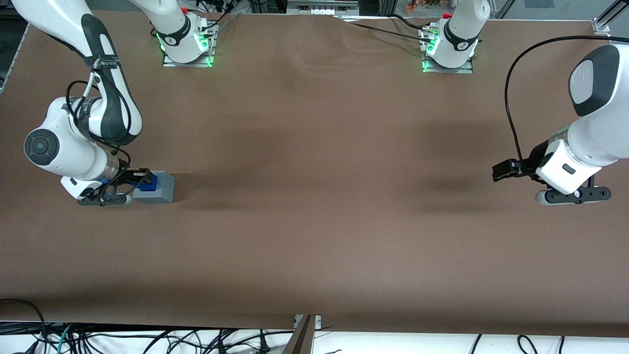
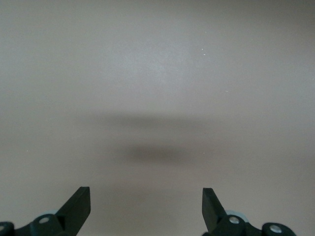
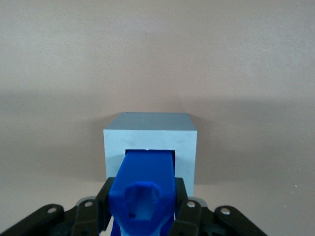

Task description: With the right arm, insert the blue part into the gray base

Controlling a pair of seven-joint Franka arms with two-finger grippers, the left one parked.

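The gray base (image 1: 156, 189) stands on the brown table toward the working arm's end. The blue part (image 1: 149, 183) sits over its top, its far end entering the square recess. In the right wrist view the blue part (image 3: 145, 187) reaches into the recess of the gray base (image 3: 150, 138), and black fingers (image 3: 181, 192) press against both of its sides. My right gripper (image 1: 138, 180) is directly above the base, shut on the blue part.
The brown table cover (image 1: 314, 221) stretches wide toward the parked arm's end. Two arm mounts (image 1: 186, 44) stand at the table's back edge. Cables (image 1: 147, 339) hang below the front edge.
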